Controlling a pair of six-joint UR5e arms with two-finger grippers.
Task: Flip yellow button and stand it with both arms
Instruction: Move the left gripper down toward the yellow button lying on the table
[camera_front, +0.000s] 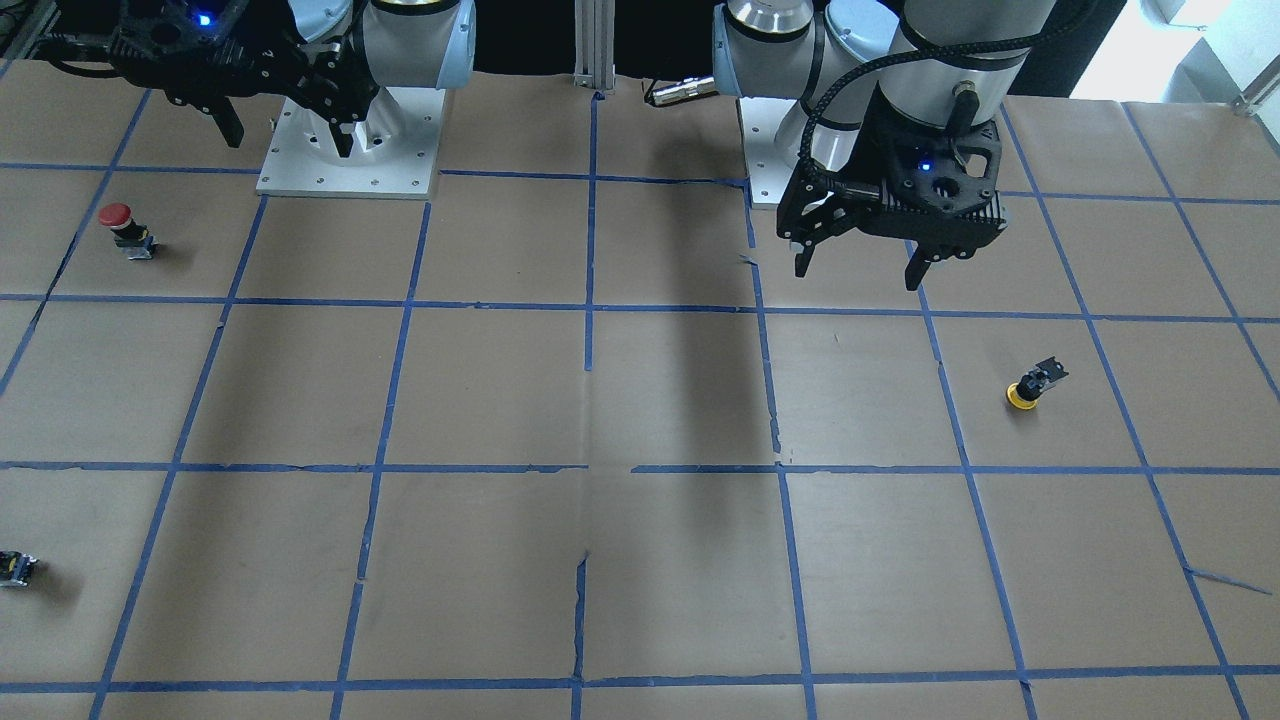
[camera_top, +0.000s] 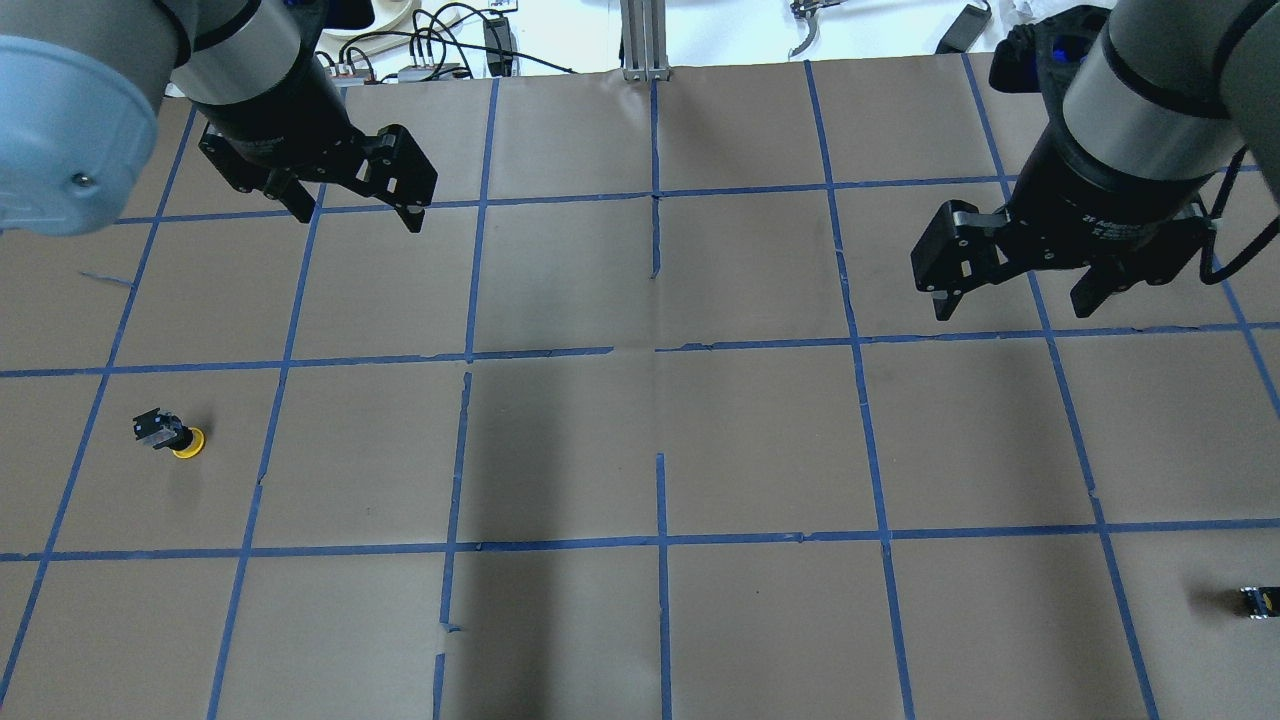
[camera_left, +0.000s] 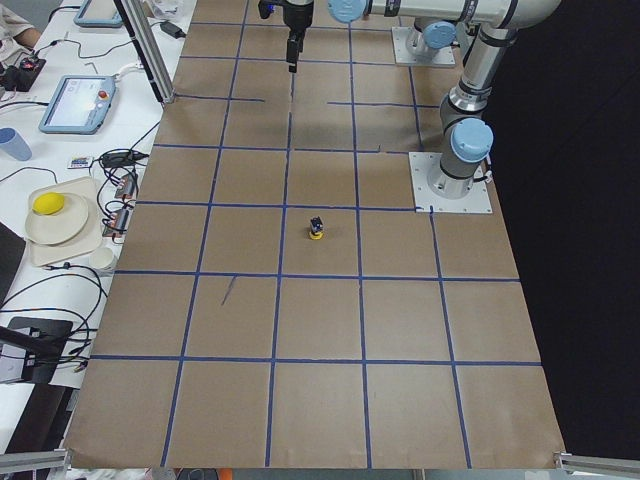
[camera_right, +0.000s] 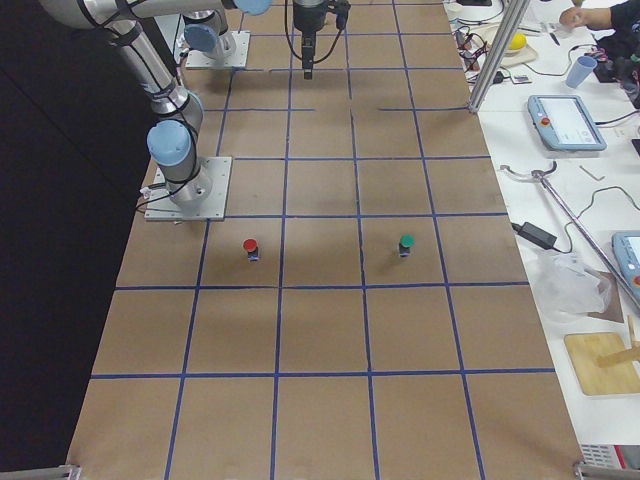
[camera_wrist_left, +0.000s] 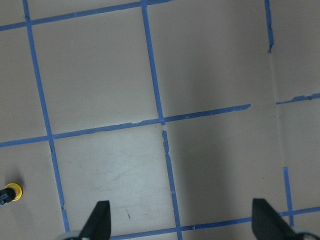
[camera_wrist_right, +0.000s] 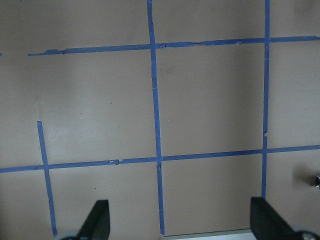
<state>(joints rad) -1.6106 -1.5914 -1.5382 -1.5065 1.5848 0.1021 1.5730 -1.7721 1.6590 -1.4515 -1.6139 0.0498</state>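
Observation:
The yellow button (camera_front: 1030, 386) lies tilted on the brown paper, its yellow cap on the table and its black-and-grey body up. It also shows in the overhead view (camera_top: 172, 436), in the exterior left view (camera_left: 316, 229) and at the left edge of the left wrist view (camera_wrist_left: 11, 192). My left gripper (camera_front: 858, 272) hangs open and empty above the table, about one grid square from the button and nearer the robot (camera_top: 358, 217) (camera_wrist_left: 181, 222). My right gripper (camera_top: 1012, 305) is open and empty, high over the table's other half (camera_front: 288, 138) (camera_wrist_right: 180, 222).
A red-capped button (camera_front: 125, 228) stands on the robot's right side near the right arm's base plate (camera_front: 300, 180). A small dark part (camera_front: 15, 568) lies at the far right edge (camera_top: 1258, 600); the exterior right view shows a green top on it (camera_right: 405, 243). Blue tape lines grid the paper.

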